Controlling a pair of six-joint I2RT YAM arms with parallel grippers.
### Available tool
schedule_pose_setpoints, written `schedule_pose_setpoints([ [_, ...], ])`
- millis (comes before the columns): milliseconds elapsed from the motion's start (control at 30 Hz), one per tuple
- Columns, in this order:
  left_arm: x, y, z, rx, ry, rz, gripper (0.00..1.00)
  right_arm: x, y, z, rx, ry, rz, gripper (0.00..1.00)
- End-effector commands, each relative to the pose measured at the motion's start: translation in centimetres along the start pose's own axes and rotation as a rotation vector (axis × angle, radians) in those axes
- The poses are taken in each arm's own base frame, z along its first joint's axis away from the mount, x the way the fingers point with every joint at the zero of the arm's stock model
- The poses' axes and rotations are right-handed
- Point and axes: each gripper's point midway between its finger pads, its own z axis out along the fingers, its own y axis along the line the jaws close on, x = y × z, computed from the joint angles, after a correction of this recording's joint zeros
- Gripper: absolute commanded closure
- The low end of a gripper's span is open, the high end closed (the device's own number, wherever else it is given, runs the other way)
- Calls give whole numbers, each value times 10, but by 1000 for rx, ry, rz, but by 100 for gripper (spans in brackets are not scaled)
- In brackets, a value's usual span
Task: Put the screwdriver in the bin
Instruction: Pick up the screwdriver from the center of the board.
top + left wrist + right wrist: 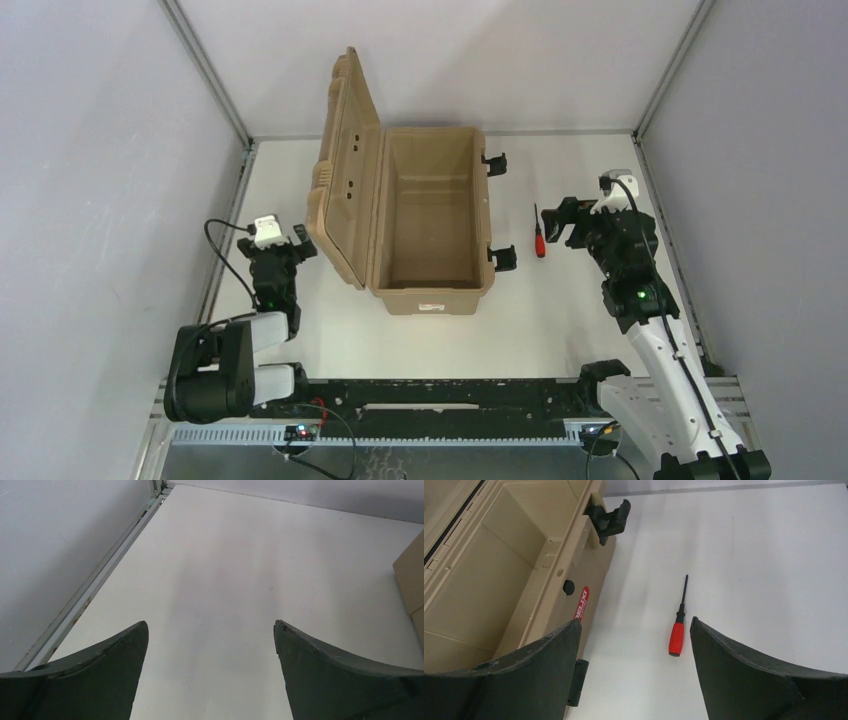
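The screwdriver [539,238], with a red handle and a thin dark shaft, lies on the white table right of the bin. In the right wrist view it [677,636] lies just inside my right finger. The bin [432,292] is a tan case standing open, its ribbed lid [343,165] raised on the left and its inside bare. It also shows in the right wrist view [524,565]. My right gripper [570,222] [634,630] is open and empty, just right of the screwdriver. My left gripper [290,243] [210,630] is open and empty, left of the lid.
Black latches [494,162] [503,258] stick out from the bin's right side, near the screwdriver. Grey walls and metal rails [228,240] bound the table on three sides. A black rail [430,395] runs along the near edge.
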Motion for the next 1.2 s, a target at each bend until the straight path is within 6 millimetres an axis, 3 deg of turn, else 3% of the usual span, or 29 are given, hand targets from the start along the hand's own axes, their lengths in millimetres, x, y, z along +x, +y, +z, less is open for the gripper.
schedule_pose_setpoints([
  [0, -10, 1, 2, -1, -36, 8, 0, -14, 2, -2, -9, -61, 3, 13],
  [367, -10, 1, 2, -1, -35, 7, 0, -27, 0, -6, 19, -116, 30, 14],
  [633, -10, 0, 2, -1, -35, 8, 0, -53, 18, -18, -13, -127, 8, 14],
  [967, -10, 1, 2, -2, -35, 8, 0, -74, 29, -21, -9, -43, -1, 15],
  [1167, -10, 0, 2, -1, -35, 7, 0, -84, 27, -12, 38, 47, 2, 15],
])
